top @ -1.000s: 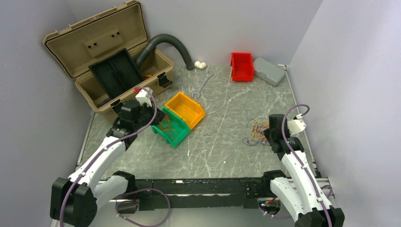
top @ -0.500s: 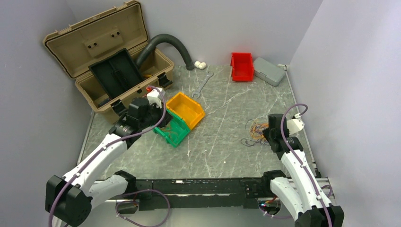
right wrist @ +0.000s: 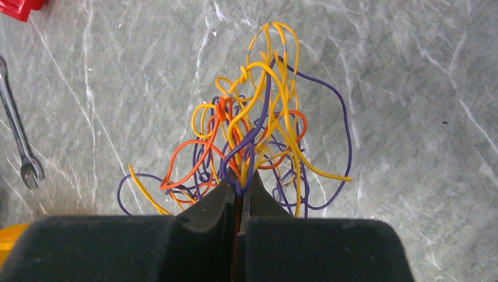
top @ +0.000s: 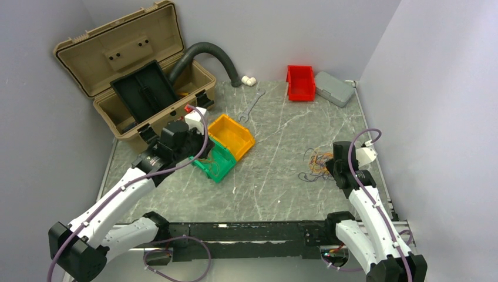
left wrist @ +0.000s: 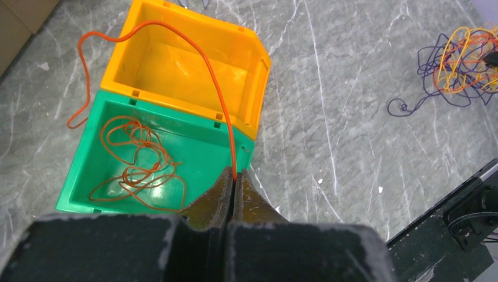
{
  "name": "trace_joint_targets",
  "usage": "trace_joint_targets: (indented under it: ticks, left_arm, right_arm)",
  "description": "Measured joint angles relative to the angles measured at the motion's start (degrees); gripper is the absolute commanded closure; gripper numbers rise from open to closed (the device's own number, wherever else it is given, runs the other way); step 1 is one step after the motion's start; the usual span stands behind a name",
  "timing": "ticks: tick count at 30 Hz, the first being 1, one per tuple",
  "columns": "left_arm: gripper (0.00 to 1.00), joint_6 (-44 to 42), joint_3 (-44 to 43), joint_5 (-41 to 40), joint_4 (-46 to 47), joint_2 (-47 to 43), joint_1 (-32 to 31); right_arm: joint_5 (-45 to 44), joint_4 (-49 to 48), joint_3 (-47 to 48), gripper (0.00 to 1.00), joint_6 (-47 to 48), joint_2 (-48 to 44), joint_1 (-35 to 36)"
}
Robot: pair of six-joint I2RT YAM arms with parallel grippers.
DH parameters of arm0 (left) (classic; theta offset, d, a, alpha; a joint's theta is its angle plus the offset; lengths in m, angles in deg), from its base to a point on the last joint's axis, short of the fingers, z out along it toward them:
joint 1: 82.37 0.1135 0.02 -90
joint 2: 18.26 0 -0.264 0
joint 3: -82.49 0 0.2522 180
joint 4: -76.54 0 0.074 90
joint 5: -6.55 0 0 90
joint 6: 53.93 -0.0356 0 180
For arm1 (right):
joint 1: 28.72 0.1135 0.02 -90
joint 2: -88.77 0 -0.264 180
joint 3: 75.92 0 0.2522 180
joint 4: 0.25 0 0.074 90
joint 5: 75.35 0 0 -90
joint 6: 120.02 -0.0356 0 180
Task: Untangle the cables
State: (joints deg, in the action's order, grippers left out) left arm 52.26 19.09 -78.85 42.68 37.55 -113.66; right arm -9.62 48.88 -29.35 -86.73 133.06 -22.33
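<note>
Left gripper (left wrist: 234,176) pinched on an orange cable (left wrist: 205,59), we see it moved over the green bin (left wrist: 205,155) since earlier, right gripper (right wrist: 239,192) unmoved, clamped in the cable tangle (right wrist: 261,111)

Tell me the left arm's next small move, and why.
Probably lower the left gripper over the green bin and open: it pinches one orange wire that arcs over the yellow bin, and an orange coil already lies in the green one.
</note>
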Motion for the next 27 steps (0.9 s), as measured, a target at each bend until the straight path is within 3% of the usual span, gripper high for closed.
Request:
trace_joint_targets:
  ticks: [6,11,18,27]
  left_arm:
    - [1.00,-1.9,-1.0,-7.3,-3.1,-0.2,-3.7]
    - [1.00,-5.4,-7.0,-13.7,-4.2,-0.5,-1.1]
    - [1.00,-9.2,-16.6,-14.2,-1.7,-0.4,0.7]
    - [1.00,-10.6,-15.4,-13.0,-1.0,-0.2,-1.0]
  right_arm:
    - [0.6,-0.2,-0.7,1.00,0.1,0.0,0.0]
    - [0.9,-0.8,-0.7,1.00,0.2,0.0,0.0]
    - [1.0,-1.0,-0.8,1.00,0.2,-0.3,0.0]
    - [1.1,-1.2,-1.4,1.00,0.3,-1.1,0.0]
